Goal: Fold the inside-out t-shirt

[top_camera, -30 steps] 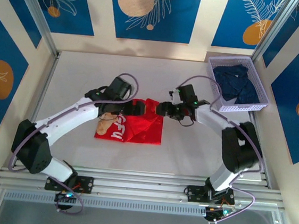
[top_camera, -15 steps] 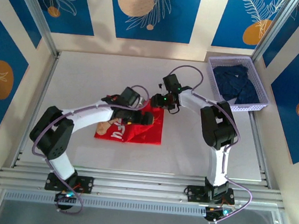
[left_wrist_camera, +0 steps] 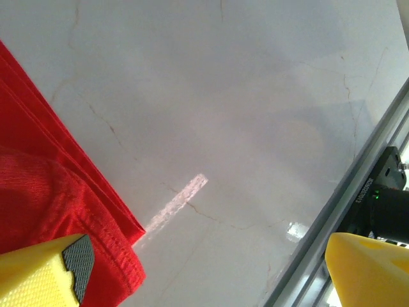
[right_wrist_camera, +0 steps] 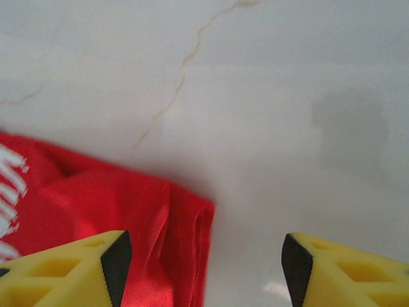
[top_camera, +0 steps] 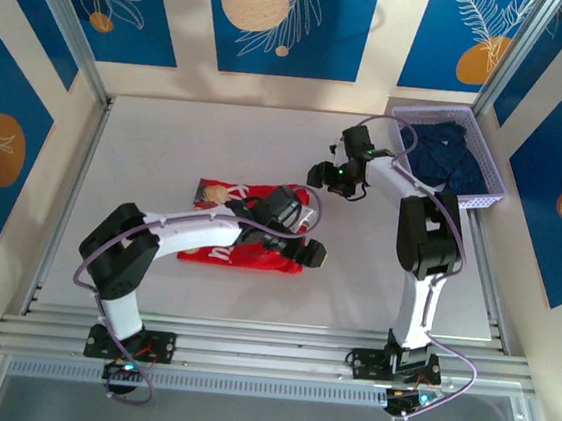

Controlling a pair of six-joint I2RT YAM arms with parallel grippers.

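White table: red t-shirt beside left jaws, near right jaws; both spread wide, empty.

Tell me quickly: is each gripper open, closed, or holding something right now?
Left gripper: open, holding nothing, one finger over the t-shirt edge.
Right gripper: open, holding nothing.

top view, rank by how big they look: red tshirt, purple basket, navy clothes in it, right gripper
1. Bright red cloth t-shirt and lavender plastic mesh basket: about alike; the left arm covers part of the shirt, so unranked.
2. Dark navy clothing in the basket.
3. Right gripper, smallest.
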